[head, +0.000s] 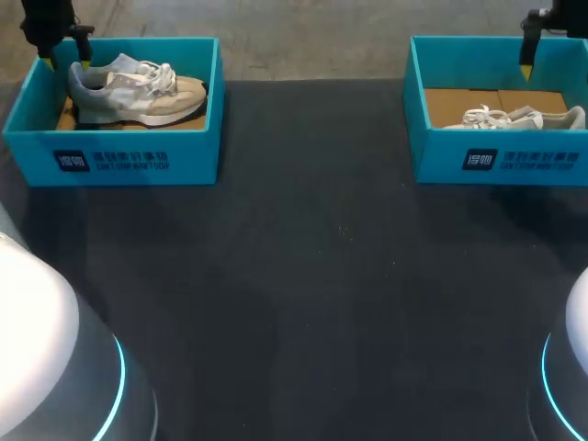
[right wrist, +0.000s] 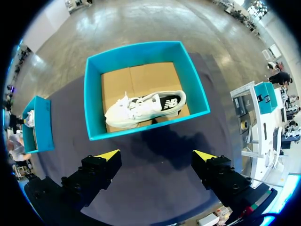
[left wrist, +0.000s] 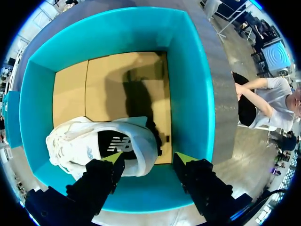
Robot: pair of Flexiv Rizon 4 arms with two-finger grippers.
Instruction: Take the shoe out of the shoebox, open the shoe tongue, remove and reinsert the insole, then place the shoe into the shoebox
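A teal shoebox [head: 119, 156] is seen at the upper left of the frame, with a white-and-beige shoe [head: 138, 92] inside. The left gripper [left wrist: 149, 157] is held partly open over its heel. A second shoebox [head: 501, 161] at the upper right holds a second shoe [head: 514, 118]. The right gripper [right wrist: 156, 154] is spread wide near it.

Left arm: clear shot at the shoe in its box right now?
Probably yes. The left gripper hangs open above the heel end of the shoe, the shoebox has no lid, and nothing lies over the shoe.
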